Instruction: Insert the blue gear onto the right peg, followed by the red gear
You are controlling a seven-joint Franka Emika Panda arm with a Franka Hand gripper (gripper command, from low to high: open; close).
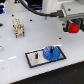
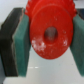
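Gripping the red gear (image 2: 49,31), claw (image 1: 73,26) closed above white table (image 1: 15,52), blue gear (image 1: 51,52) on grey plate (image 1: 33,58).

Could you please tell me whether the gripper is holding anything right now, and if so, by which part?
The gripper holds the red gear, its pads pressing on opposite sides of the hub.

The red gear (image 2: 49,31) between my jaws is bright red, its pads (image 2: 22,46) teal on black fingers. The blue gear (image 1: 51,52) is bright blue on a grey, black-rimmed plate (image 1: 34,58). The worktop (image 1: 20,47) is white.
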